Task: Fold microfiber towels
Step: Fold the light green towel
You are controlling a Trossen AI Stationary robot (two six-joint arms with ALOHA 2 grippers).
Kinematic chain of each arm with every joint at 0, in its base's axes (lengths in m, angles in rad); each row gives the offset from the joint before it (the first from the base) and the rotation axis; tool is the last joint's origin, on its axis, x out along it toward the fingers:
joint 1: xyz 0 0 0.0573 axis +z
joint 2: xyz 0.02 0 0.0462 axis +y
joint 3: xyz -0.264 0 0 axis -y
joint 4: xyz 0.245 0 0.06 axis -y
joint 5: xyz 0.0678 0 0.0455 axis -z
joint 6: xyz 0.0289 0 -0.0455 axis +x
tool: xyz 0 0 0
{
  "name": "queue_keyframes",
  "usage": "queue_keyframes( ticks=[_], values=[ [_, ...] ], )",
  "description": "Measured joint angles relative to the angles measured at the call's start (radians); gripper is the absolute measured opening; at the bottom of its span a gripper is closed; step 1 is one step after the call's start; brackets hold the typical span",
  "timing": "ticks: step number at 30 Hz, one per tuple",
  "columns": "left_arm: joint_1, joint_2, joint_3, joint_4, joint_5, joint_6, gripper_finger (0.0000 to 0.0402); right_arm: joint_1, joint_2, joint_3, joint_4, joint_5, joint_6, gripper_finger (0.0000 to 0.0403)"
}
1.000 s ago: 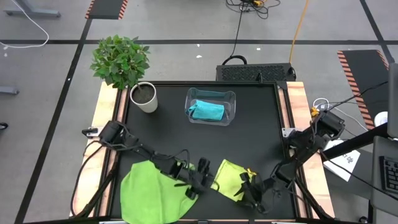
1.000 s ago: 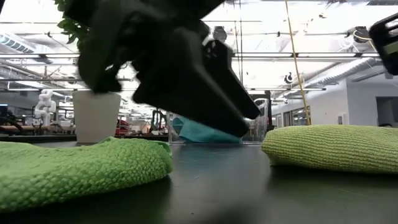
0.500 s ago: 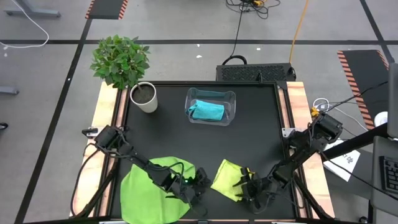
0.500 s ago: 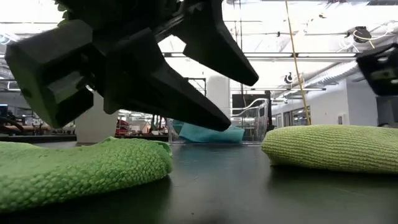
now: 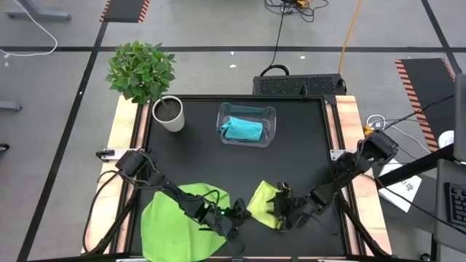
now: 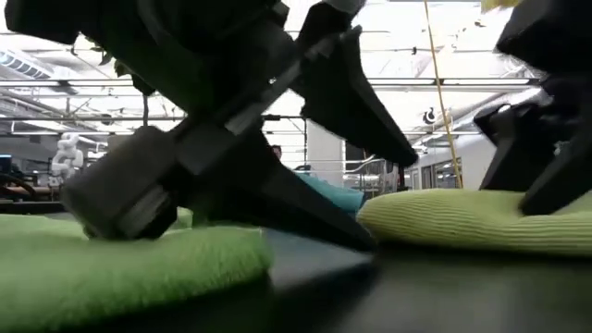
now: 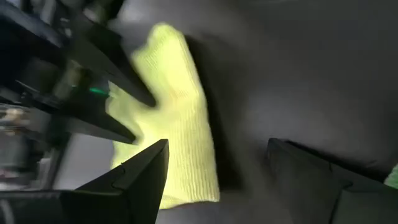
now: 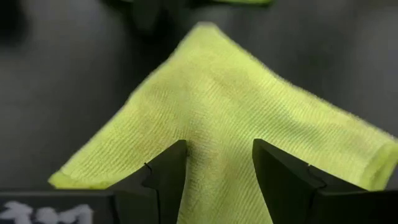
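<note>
A: Towels: where are they lying?
B: Pale yellow-green towel (image 5: pixel 263 203) is sitting folded at the surface's (image 5: pixel 306 145) front, bright green towel (image 5: pixel 175 222) beside it, turquoise towel (image 5: pixel 242 129) in the bin (image 5: pixel 247 124).
A: Claws?
B: Right claw (image 8: pixel 219 163) is straddling the pale towel's edge, spread, likely to pinch a fold. Left claw (image 5: pixel 231 218) is hanging spread between the towels.

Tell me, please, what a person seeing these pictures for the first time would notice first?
Probably the two grippers meeting at the table's near edge: the right gripper open over the pale yellow-green towel, the left gripper open between that towel and the bright green towel. Next, the turquoise towel in the clear bin beside the potted plant.
</note>
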Motion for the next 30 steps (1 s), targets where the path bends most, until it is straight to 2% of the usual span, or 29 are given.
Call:
queue_keyframes(
  ticks=[4,7,11,14,19,23,30],
  values=[
    [0.012,0.006,0.0,0.014,-0.035,0.011,0.0273,-0.054,0.0,-0.032,0.028,-0.076,0.008,0.0178],
    [0.038,0.006,0.0,0.001,-0.078,0.012,0.0273,-0.082,0.0,-0.063,0.121,-0.142,0.003,0.0178],
    [0.084,0.004,0.002,-0.072,-0.035,-0.024,0.0273,-0.091,-0.001,-0.087,0.257,-0.172,-0.043,0.0178],
    [0.109,0.002,0.003,-0.112,0.035,-0.042,0.0273,-0.091,-0.001,-0.091,0.272,-0.179,-0.059,0.0178],
    [0.109,0.003,0.002,-0.11,0.046,-0.013,0.0267,-0.094,-0.001,-0.091,0.263,-0.187,-0.057,0.0178],
    [0.097,0.005,0.002,-0.11,0.05,0.011,0.0208,-0.099,-0.001,-0.091,0.269,-0.187,-0.059,0.0178],
    [0.084,0.006,0.0,-0.092,0.027,0.036,0.0023,-0.104,-0.001,-0.091,0.269,-0.188,-0.057,0.0178]
  ],
)
